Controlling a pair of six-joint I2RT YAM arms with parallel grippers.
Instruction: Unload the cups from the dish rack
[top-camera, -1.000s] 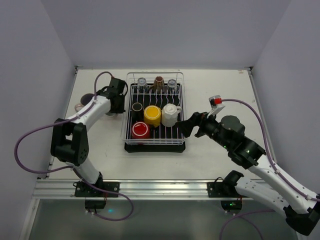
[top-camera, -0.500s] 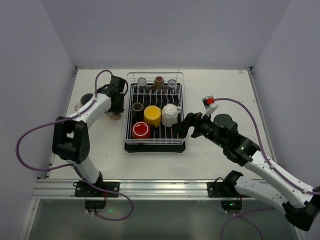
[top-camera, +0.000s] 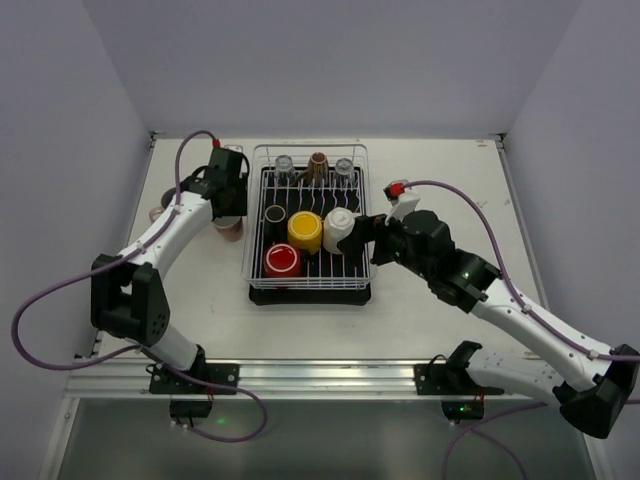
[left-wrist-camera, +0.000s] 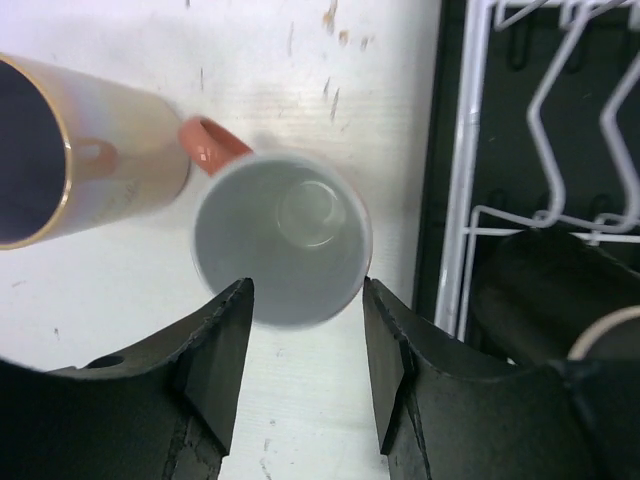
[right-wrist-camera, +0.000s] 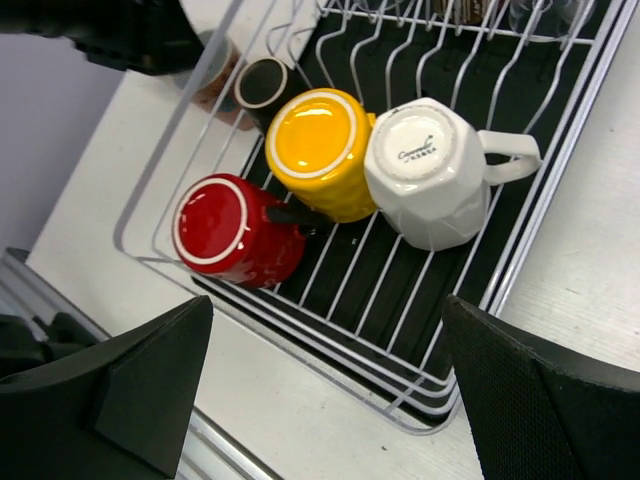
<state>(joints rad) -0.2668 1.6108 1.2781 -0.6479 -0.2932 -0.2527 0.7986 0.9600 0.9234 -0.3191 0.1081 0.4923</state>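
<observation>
The dish rack (top-camera: 308, 285) holds a red cup (top-camera: 281, 260), a yellow cup (top-camera: 304, 231), a white cup (top-camera: 338, 230) and a dark cup (top-camera: 274, 213); two clear glasses and a brown cup (top-camera: 318, 165) stand on its back row. A peach-handled cup (left-wrist-camera: 282, 240) stands upright on the table left of the rack. Just above it my left gripper (left-wrist-camera: 305, 300) is open, its fingers clear of the rim. My right gripper (right-wrist-camera: 330, 370) is wide open over the rack's near right corner, with the red cup (right-wrist-camera: 235, 230), yellow cup (right-wrist-camera: 320, 150) and white cup (right-wrist-camera: 430, 170) ahead of it.
A beige cup with a gold rim (left-wrist-camera: 70, 150) stands close to the peach-handled one, and other unloaded cups (top-camera: 160, 213) sit near the table's left edge. The rack's white wire wall (left-wrist-camera: 455, 200) runs right beside my left gripper.
My left gripper has opened and let go of the peach-handled cup on the table. My right arm is still at the rack beside the white cup.
</observation>
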